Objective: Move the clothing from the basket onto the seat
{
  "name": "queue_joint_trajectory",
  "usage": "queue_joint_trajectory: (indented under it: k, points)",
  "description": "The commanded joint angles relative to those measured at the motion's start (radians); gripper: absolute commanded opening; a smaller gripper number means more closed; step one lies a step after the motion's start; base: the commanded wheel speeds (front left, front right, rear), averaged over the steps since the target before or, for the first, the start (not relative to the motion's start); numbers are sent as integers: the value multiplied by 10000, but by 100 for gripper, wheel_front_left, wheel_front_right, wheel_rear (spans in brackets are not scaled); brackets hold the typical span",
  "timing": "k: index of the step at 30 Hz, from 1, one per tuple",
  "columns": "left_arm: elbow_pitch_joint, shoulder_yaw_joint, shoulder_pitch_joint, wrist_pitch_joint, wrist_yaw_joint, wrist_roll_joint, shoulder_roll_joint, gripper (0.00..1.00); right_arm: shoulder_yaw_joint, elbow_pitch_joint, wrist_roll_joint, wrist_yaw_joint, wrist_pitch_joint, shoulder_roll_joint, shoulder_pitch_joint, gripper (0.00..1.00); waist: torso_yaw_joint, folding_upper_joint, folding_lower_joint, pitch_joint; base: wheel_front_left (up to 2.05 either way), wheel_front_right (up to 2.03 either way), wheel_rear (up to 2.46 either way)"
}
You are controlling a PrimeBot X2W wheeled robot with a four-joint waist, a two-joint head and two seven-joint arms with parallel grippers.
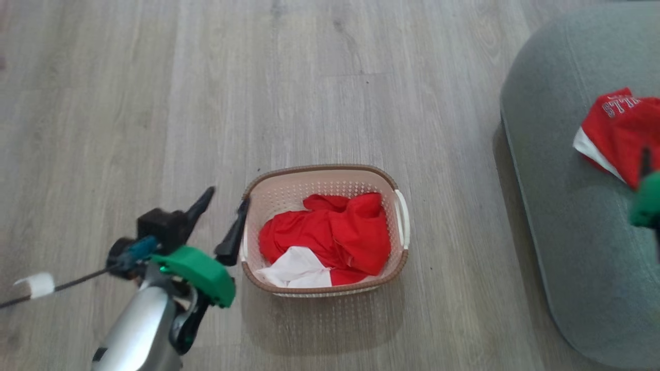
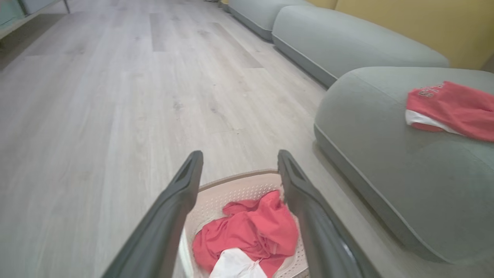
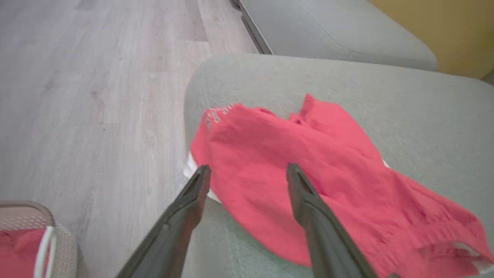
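The cream basket [image 1: 325,180] with a brown rim stands on the floor and holds a crumpled red garment [image 1: 335,234] with a white panel. My left gripper [image 1: 227,203] is open just left of the basket's rim, one finger beside the rim. In the left wrist view the left gripper [image 2: 237,162] frames the basket [image 2: 235,187] and its red cloth [image 2: 251,231]. A second red garment [image 1: 621,129] with white lettering lies on the grey seat [image 1: 562,154]. My right gripper [image 3: 247,172] hovers open above that lettered garment [image 3: 301,154], holding nothing.
Pale wood-look floor [image 1: 206,77] surrounds the basket. A black cable with a white tag [image 1: 35,285] trails from the left arm. More grey seats [image 2: 339,38] line a yellow wall [image 2: 424,19] beyond the near seat [image 2: 386,135].
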Motion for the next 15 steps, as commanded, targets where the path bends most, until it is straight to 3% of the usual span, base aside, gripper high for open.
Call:
queue_joint_trajectory:
  k: [1, 7, 15]
  points:
    - [-190, 756, -91, -95, -12, 201, 28, 100, 530, -621, 298, -4, -248, 209, -330, 100, 193, -1, 1, -142, 0, 0, 0]
    - [-133, 1804, 373, -95, -12, 662, -167, 100, 1688, -2622, 1244, -4, -320, 1343, 538, 100, 563, -1, 1, -353, 0, 0, 0]
    - [-395, 2900, 787, -95, -13, 1172, -367, 100, 3205, -6041, 2600, -4, -323, 2019, 2410, 100, 837, -1, 1, -461, 0, 0, 0]
